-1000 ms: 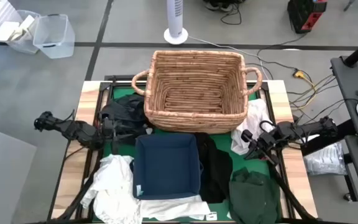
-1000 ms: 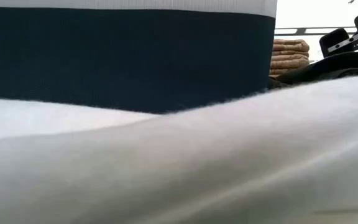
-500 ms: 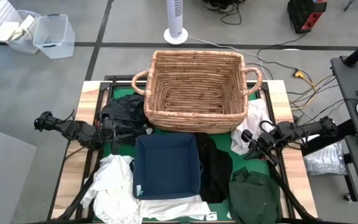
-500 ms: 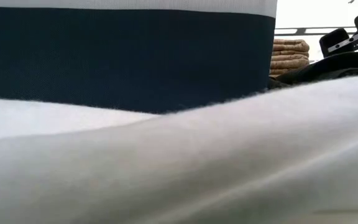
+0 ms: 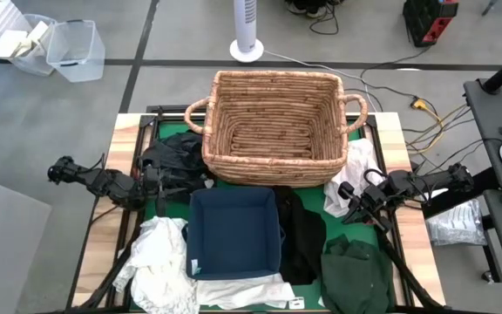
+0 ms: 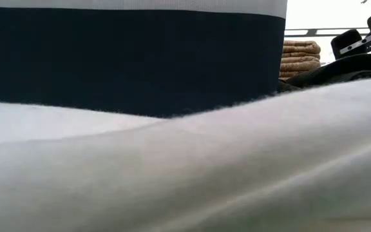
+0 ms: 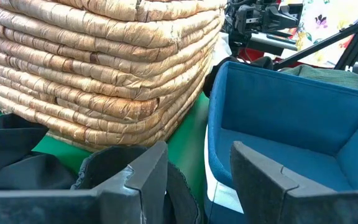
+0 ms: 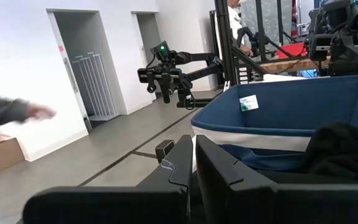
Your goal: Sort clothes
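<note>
Grey floor [image 5: 146, 35], white pedestal fan [image 5: 247, 30], clear bins [image 5: 75, 48].

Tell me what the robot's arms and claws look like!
Both arms are black and skinny, built from jointed bars and knobbly motor blocks with thin black cables alongside. The left gripper ends in two chunky, dark grey, squared-off fingers with stepped edges. The right gripper has the same blocky dark fingers, with a small pale scuff near one tip.

Rough woven wicker basket [image 5: 275, 122], matt blue fabric bin [image 5: 234, 232], soft cloth garments [image 5: 159, 266]
</note>
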You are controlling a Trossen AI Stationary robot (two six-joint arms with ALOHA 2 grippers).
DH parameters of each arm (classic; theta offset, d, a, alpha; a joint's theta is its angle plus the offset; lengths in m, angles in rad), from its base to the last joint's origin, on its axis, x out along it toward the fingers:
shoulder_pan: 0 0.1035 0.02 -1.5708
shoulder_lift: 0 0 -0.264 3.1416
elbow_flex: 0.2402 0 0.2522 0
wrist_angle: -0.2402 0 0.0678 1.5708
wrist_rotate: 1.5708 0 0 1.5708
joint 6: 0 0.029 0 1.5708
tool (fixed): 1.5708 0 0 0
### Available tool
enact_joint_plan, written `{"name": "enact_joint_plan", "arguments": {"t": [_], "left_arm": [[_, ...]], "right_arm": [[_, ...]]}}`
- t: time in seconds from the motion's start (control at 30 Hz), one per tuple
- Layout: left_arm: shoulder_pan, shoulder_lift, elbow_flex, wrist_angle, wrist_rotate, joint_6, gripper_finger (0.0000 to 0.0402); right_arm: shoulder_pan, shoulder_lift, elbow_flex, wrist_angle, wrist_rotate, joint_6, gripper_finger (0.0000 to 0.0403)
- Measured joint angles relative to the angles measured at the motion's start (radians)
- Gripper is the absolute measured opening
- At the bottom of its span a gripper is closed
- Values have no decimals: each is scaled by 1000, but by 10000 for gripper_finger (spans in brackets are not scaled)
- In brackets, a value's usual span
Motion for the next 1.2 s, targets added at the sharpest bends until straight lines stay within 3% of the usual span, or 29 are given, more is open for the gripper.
{"name": "enact_joint_plan", "arguments": {"t": [0.87,1.1,1.2], "left_arm": [[0,0,0,0,0,0,154],[0,0,0,8,2,-9,154],[0,0,0,37,14,-64,154]], "right_arm": [[0,0,0,11,0,-6,13],[0,0,0,228,3,56,13],[0,0,13,304,75,66,13]]}}
